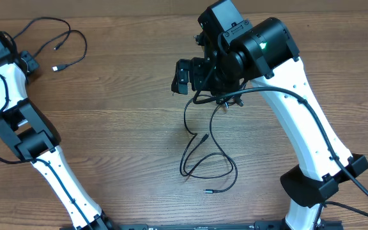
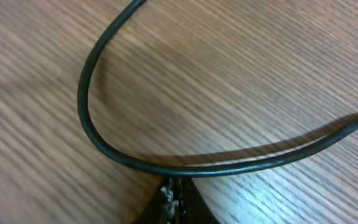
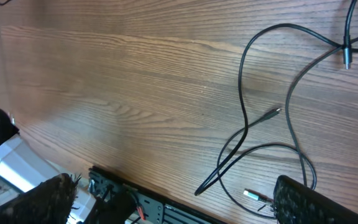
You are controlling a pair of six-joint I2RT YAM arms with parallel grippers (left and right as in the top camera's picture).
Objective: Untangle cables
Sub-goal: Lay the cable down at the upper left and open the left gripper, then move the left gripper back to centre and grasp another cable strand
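Note:
One thin black cable (image 1: 75,38) lies at the far left, with two small plug ends (image 1: 56,57) near its loop. In the left wrist view this cable (image 2: 104,146) bends in a U on the wood and crosses just past my left gripper's tips (image 2: 173,199), which are shut together. My left gripper (image 1: 27,64) is at the far left edge. Tangled black cables (image 1: 203,156) lie at the centre, seen also in the right wrist view (image 3: 247,124), with a silver-tipped plug (image 3: 250,195). My right gripper (image 1: 184,76) (image 3: 173,205) hangs above them, open and empty.
The wooden table (image 1: 126,128) fills the view. The black front rail (image 3: 142,202) and the left arm's white base show at the near edge. A thicker black cable (image 1: 312,121) runs along the right arm.

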